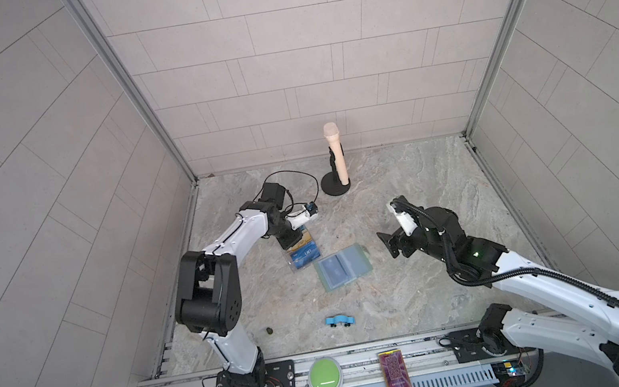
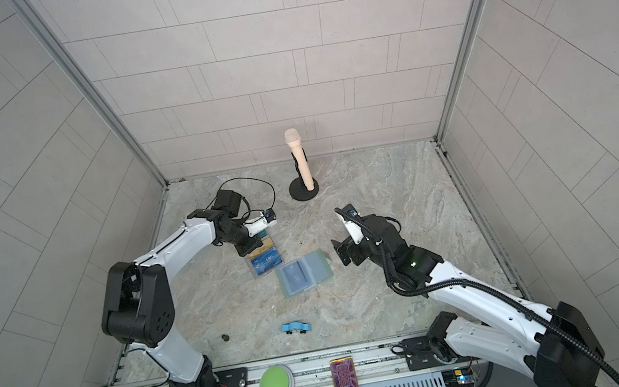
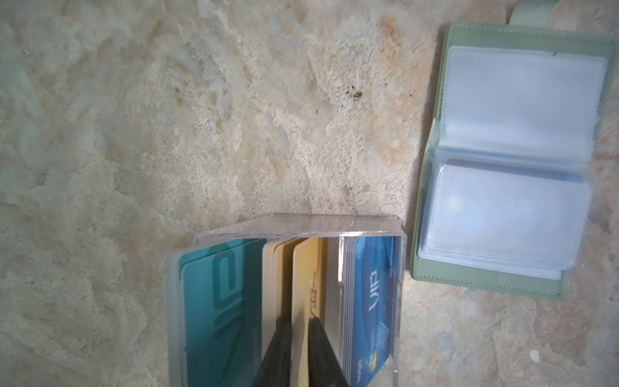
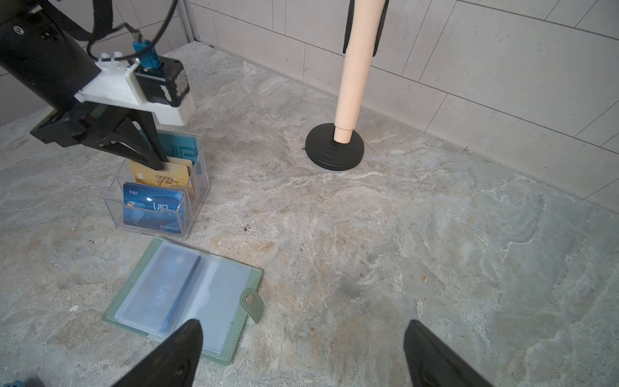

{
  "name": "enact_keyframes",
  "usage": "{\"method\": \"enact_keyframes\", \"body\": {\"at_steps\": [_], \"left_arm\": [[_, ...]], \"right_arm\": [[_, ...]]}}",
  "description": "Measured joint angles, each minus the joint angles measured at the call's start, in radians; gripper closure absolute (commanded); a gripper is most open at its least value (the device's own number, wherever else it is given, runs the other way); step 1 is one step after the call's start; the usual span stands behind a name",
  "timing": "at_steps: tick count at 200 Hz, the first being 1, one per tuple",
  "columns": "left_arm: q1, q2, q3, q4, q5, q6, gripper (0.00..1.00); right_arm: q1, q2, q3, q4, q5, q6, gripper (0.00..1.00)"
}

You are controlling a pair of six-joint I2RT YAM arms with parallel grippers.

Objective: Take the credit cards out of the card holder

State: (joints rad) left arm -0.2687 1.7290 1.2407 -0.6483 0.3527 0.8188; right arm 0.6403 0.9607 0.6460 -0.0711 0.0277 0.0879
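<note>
The mint-green card holder lies open and flat on the stone table, its clear sleeve pages facing up. A light blue credit card shows through one page. Beside it stands a clear acrylic tiered stand with teal, gold and printed blue cards. My left gripper reaches down into the middle tier, shut on a tan card that stands upright there. My right gripper hovers open to the right of the card holder, with nothing between its fingers.
A peach microphone on a black round base stands at the back. A blue toy car and a small dark object lie near the front. A green button and a patterned red box sit on the front rail.
</note>
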Motion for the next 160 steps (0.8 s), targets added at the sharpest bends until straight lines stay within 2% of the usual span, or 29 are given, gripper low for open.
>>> {"method": "enact_keyframes", "body": {"at_steps": [71, 106, 160], "left_arm": [[0.0, -0.129, -0.034, 0.051, -0.025, -0.063, 0.78], [-0.023, -0.251, -0.159, 0.151, -0.089, -0.161, 0.77], [-0.131, -0.476, -0.413, 0.325, -0.136, -0.397, 0.75]], "right_arm": [[0.0, 0.0, -0.012, -0.002, -0.005, 0.001, 0.04], [0.0, 0.037, 0.029, -0.046, -0.036, 0.003, 0.05], [0.021, 0.126, 0.097, -0.102, -0.097, 0.021, 0.06]]}}
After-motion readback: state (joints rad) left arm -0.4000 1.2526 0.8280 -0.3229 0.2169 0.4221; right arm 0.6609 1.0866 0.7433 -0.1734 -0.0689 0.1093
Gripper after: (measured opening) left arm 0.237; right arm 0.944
